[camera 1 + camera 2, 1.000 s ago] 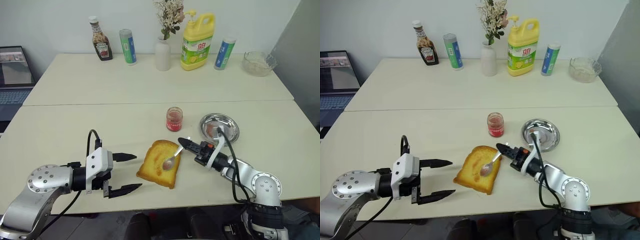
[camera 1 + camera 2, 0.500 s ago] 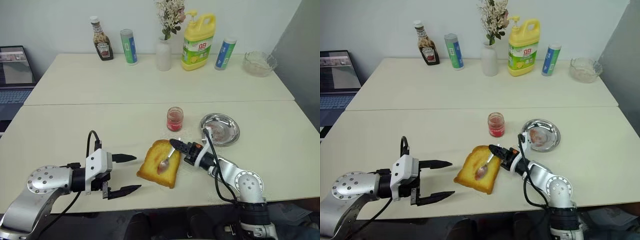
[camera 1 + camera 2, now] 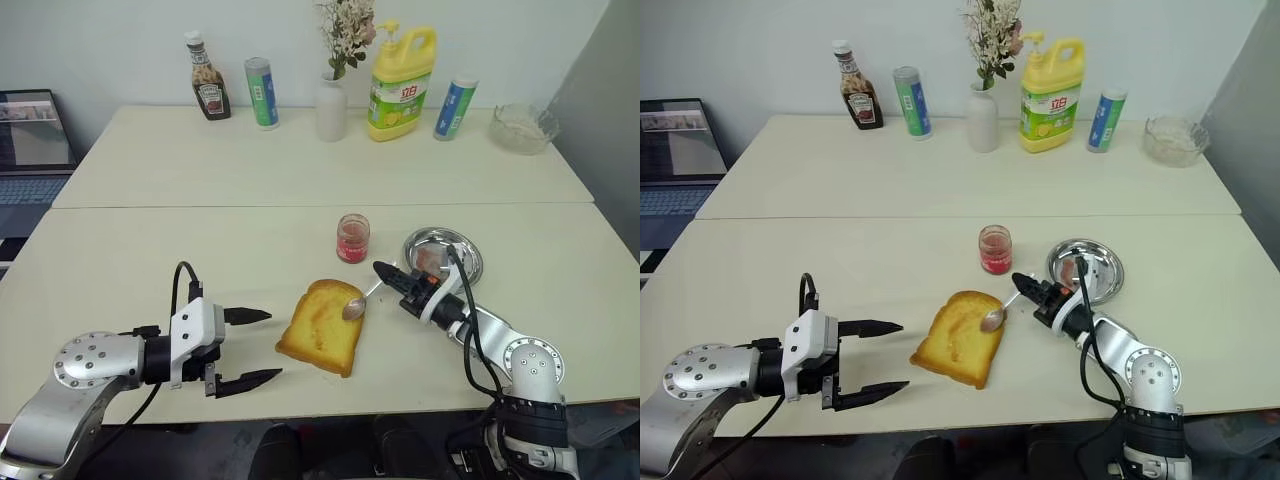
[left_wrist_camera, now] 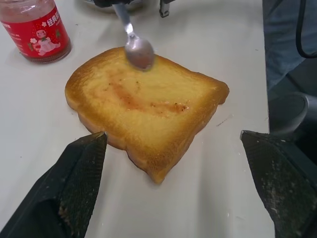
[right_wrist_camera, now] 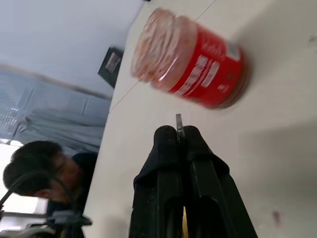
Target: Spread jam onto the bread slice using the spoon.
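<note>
My right gripper point(image 3: 385, 271) is clenched on the spoon point(image 3: 360, 302) — bowl over the bread point(image 3: 320, 327) edge nearest it, jam point(image 3: 351, 238) just beyond; left gripper point(image 3: 262, 346) is released.

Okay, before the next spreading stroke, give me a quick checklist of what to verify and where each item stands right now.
1. Spoon grip: the right gripper is shut on the handle of the spoon. Ok.
2. Spoon position: its bowl sits at the far right edge of the bread slice, ready for a stroke. Whether it touches the bread: cannot tell.
3. Jam on the bread: the left wrist view shows only a thin reddish streak across the middle; most of the surface is bare. Not ok.
4. Jam left on the spoon: cannot tell.
5. Jam jar: upright, behind the bread, apart from it. Ok.
6. Left gripper: open, beside the bread, not touching it. Ok.
</note>
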Motion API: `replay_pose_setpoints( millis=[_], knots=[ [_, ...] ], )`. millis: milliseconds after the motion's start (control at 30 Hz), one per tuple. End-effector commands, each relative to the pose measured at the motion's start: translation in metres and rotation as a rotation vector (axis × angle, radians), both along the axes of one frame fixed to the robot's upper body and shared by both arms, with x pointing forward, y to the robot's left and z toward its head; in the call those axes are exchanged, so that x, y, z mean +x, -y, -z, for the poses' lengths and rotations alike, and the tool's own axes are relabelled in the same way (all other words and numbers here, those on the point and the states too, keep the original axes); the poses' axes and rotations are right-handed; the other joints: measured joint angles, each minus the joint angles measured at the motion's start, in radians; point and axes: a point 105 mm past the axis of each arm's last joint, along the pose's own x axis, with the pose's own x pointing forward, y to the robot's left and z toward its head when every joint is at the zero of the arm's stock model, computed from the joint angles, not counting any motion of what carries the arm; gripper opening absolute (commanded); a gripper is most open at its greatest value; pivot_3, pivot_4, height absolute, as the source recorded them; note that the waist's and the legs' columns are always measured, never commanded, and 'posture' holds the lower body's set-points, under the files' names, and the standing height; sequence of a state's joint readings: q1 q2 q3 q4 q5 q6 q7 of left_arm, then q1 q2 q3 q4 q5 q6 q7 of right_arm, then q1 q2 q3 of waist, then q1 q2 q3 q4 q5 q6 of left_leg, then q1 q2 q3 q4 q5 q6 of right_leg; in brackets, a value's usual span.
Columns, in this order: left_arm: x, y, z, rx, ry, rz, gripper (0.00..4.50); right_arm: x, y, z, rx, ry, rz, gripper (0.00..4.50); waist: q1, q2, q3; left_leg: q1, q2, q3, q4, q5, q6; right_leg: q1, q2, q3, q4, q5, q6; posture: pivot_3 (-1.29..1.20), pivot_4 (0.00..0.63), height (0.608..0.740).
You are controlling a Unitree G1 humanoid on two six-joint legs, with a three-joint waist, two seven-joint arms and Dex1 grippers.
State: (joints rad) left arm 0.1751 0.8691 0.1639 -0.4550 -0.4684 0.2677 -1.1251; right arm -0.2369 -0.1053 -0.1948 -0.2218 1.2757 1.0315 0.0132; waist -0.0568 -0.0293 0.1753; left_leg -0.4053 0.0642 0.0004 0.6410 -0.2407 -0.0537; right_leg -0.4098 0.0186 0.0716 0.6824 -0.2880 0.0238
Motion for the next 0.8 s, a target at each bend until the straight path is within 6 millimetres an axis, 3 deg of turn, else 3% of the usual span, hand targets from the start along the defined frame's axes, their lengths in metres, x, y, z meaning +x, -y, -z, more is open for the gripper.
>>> replay_pose_setpoints(
  millis=[33,267,433,600,800],
  knots=[
    [0.002,-0.002,-0.007,0.003,0.039,0.000,4.50,-0.013,-0.022,-0.013,0.021,0.050,-0.085,0.03,-0.001,0.000,0.000,0.000,0.000,0.000,0.000,0.000,0.000,0.000,0.000,0.000,0.000,0.000,0.000,0.00,0.150,0.740],
    [0.003,0.001,-0.007,0.001,0.039,0.007,4.50,-0.004,-0.049,0.002,-0.076,0.056,-0.088,0.03,-0.001,0.000,0.000,0.000,0.000,0.000,0.000,0.000,0.000,0.000,0.000,0.000,0.000,-0.001,0.001,0.00,0.150,0.740],
    [0.002,0.001,-0.007,0.002,0.038,0.011,4.50,0.008,-0.051,0.004,-0.079,0.053,-0.031,0.03,-0.001,0.000,0.000,0.000,0.000,0.000,0.000,0.000,0.000,0.000,0.001,0.000,0.000,-0.001,0.001,0.00,0.150,0.740],
    [0.002,0.003,-0.007,-0.002,0.040,0.012,4.50,0.024,-0.029,0.004,-0.035,0.010,0.096,0.03,0.000,0.000,0.000,0.000,0.000,0.000,0.000,0.000,0.000,0.000,0.000,0.000,0.000,0.000,0.000,0.00,0.150,0.740],
    [0.003,0.005,-0.009,-0.012,0.047,0.010,4.50,0.013,-0.005,0.009,-0.052,-0.006,0.101,0.03,0.001,0.000,0.000,0.000,0.000,0.000,0.000,0.000,0.000,0.000,0.000,0.000,0.000,0.000,0.000,0.00,0.150,0.740]
  ],
)
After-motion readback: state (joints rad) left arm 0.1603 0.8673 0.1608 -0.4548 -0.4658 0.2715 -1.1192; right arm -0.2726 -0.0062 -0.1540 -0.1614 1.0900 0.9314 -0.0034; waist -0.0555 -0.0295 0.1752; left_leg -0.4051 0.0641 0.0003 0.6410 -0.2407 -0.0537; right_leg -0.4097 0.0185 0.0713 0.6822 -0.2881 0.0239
